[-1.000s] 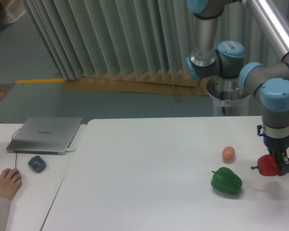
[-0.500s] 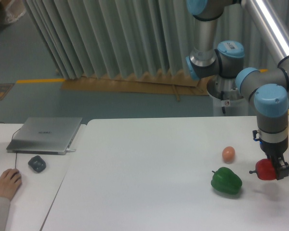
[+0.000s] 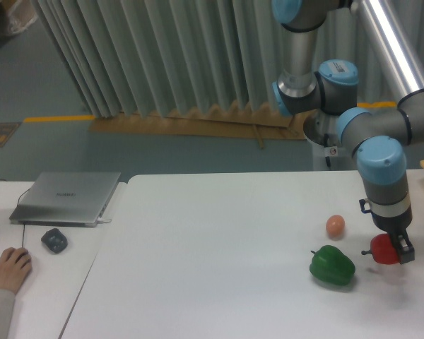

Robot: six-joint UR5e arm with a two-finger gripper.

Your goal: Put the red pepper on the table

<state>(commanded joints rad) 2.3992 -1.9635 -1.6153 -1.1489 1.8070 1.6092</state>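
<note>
The gripper point(image 3: 391, 247) grips the red pepper point(image 3: 383, 250) between its fingers, low above the table point(image 3: 219, 247); contact is unclear. The fingers hide the pepper's right side. A green pepper point(image 3: 332, 265) lies to the fingers' left.

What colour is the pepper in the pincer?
Glossy red pepper, seen in the fixed camera view.

Plastic sheen, brushed metal, matt white tabletop

The red pepper point(image 3: 383, 249) and green pepper point(image 3: 332, 265) look glossy and smooth, like moulded plastic, though that is hard to confirm at this size. The egg point(image 3: 335, 225) appears matt. The table point(image 3: 219, 268) is smooth, matt white. The arm point(image 3: 381, 152) shows grey metal tubes with blue plastic caps. The laptop point(image 3: 67, 198) is satin grey metal; the curtain point(image 3: 155, 53) seems cloth.
</note>
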